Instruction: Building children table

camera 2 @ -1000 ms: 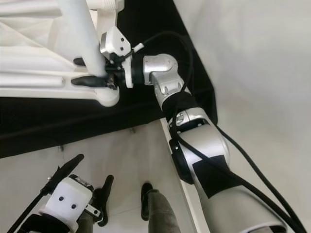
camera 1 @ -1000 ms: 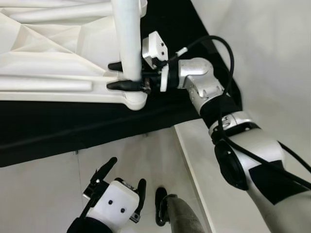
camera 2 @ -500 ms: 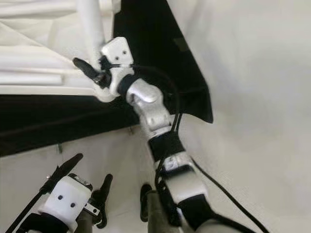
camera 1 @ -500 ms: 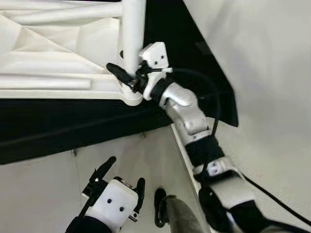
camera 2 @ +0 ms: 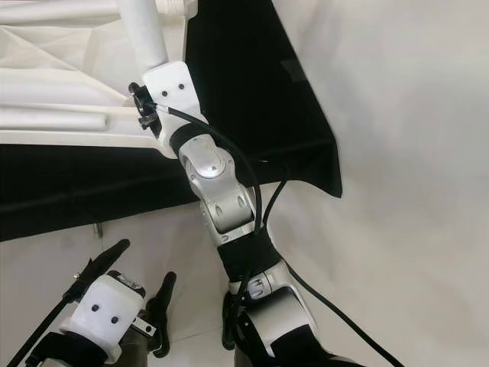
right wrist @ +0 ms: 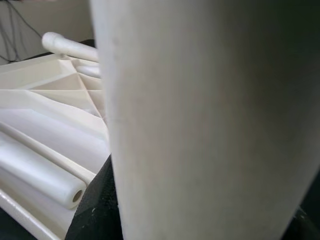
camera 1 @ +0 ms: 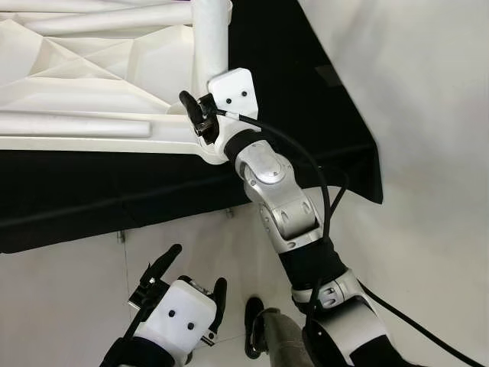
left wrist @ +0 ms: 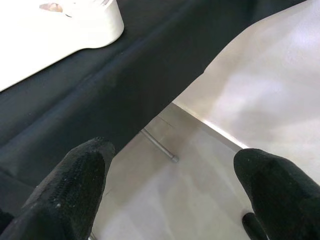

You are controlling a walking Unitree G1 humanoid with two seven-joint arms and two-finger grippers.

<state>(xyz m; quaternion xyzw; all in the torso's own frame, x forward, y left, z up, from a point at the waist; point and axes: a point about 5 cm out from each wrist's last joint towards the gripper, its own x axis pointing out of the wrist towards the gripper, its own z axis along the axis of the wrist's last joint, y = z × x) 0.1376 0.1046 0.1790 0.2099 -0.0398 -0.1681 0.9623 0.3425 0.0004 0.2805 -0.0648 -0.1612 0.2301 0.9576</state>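
The white table top (camera 1: 76,84) lies upside down on a black cloth (camera 1: 92,199). A white table leg (camera 1: 210,38) stands upright in its near corner socket. My right gripper (camera 1: 200,115) is shut on that leg just above the socket, with the leg (right wrist: 200,125) close against the black fingers (right wrist: 95,210) in the right wrist view. A loose leg (camera 1: 76,124) lies flat on the table's underside. In front of the table, at about the height of its top, my left gripper (camera 1: 197,269) hangs open with nothing in it, and its fingers (left wrist: 75,180) point at the cloth's edge.
Another loose leg (camera 1: 99,19) lies along the far side of the table top. Pale floor (camera 1: 61,306) runs in front of the cloth, with a small metal rod (left wrist: 159,146) on it. A white sheet (camera 1: 428,115) covers the right side.
My right forearm has swung from the right side to below the leg, and the wrist has turned around the leg while still gripping it. The left gripper has stayed put.
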